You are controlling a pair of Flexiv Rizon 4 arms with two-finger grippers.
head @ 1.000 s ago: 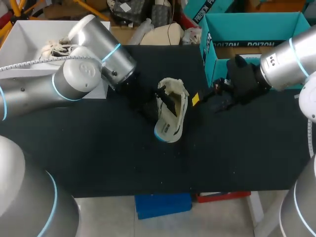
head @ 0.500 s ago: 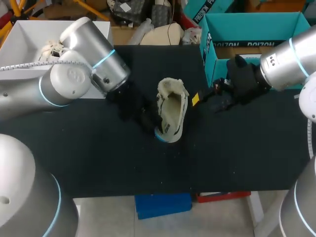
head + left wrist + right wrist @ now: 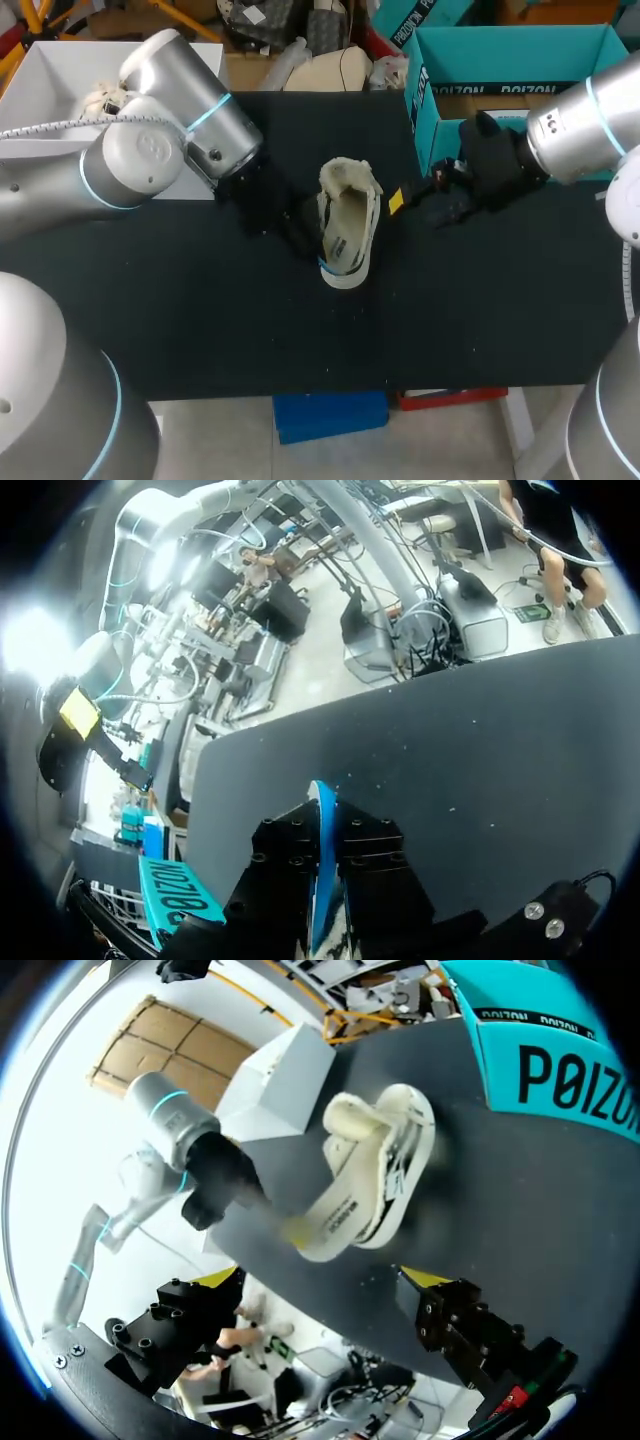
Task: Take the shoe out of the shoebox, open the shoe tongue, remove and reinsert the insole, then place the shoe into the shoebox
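A cream shoe (image 3: pixel 350 232) stands on its sole in the middle of the black table (image 3: pixel 200 320). My left gripper (image 3: pixel 307 233) is at the shoe's left edge, shut on a thin blue-edged sheet (image 3: pixel 322 865) that looks like the insole. In the right wrist view the insole (image 3: pixel 330 1218) sticks out of the shoe (image 3: pixel 385 1165) toward the left gripper (image 3: pixel 272 1212). My right gripper (image 3: pixel 412 205) hangs open just right of the shoe, holding nothing. One of its yellow fingertips (image 3: pixel 425 1278) shows. The teal shoebox (image 3: pixel 520 60) stands open at the back right.
A white box (image 3: pixel 50 90) with a laced shoe (image 3: pixel 112 97) in it stands at the back left, behind my left arm. The teal box's printed wall (image 3: pixel 560 1075) rises to the back right of the cream shoe.
My left gripper drew back from the shoe's opening toward the heel end and shut on the insole's edge. The shoe shifted slightly. The right arm kept still.
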